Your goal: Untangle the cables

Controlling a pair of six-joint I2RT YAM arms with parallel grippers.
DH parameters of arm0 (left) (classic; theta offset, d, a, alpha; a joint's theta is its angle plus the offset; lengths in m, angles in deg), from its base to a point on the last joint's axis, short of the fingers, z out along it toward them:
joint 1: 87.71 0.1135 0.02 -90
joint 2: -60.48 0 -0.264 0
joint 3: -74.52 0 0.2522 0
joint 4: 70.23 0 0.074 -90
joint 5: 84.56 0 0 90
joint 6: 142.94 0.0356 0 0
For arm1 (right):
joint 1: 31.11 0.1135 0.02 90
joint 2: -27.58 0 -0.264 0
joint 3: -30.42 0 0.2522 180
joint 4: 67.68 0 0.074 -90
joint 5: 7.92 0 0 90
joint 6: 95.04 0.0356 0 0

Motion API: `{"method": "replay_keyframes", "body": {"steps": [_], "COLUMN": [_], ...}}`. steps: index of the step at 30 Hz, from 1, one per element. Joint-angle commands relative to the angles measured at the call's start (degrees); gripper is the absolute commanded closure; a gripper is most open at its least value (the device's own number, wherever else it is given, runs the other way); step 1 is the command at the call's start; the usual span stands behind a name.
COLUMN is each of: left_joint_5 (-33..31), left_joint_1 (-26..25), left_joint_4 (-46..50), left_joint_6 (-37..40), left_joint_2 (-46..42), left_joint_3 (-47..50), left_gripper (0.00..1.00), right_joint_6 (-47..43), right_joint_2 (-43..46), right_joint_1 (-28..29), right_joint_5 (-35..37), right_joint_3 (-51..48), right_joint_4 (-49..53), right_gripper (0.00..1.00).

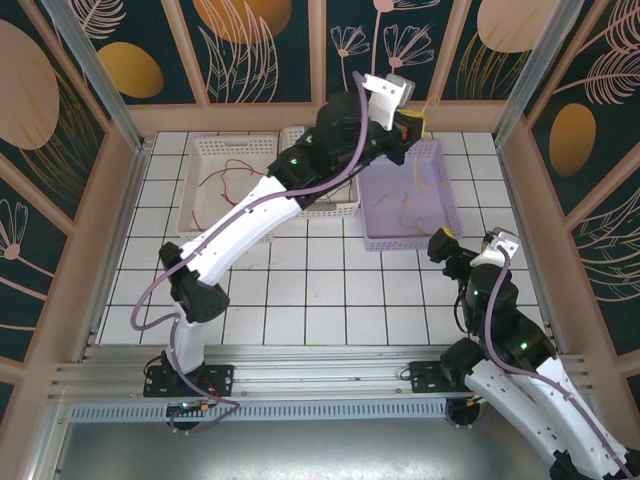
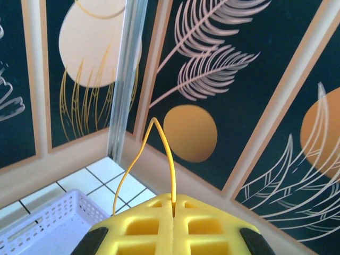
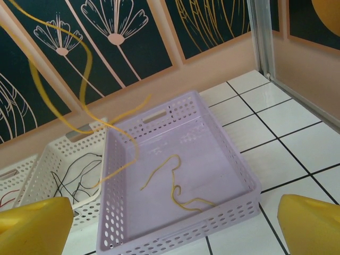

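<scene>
Now the left gripper [image 2: 173,212] is pinching a yellow cable [image 2: 169,159], while the right gripper [image 3: 172,228] is hovering near the purple basket [image 3: 109,175] with fingers [image 3: 311,223] spread.

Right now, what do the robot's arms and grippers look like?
Both the left arm and right arm have white shells, black joints with green lights, and a purple cable alongside. Left gripper and right gripper have blocky yellow fingers.
</scene>
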Motion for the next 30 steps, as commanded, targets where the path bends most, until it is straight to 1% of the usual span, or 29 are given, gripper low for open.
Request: {"method": "replay_keyframes", "body": {"steps": [1,9,18,30], "left_joint_5": [1.15,0.91,-1.98,-6.27], "left_joint_1": [-0.23,-0.27,-0.27,0.13], "left_joint_4": [-1.11,-2.59,-4.06,-3.66], "left_joint_6": [0.92,0.21,1.29,2.18], "left_joint_2": [3.16,8.90,13.12,19.75], "left_joint_3": [-3.71,-3.79,1.42,4.12], "left_gripper": [1.00,1.00,1.00,1.00], "right_joint_6": [1.06,0.87,0.86,0.52], "right_joint_2": [1.05,1.32,1.77,2.11], "right_joint_1": [0.31,0.28,0.28,0.22], "right_joint_5": [1.92,1.92,2.06,2.04], "right_joint_3": [-0.86,-0.98,-1.12,-1.38], "right_joint_4": [-1.94,-2.23,-2.31,-2.58], "right_gripper": [0.01,0.01,0.01,0.01]}}
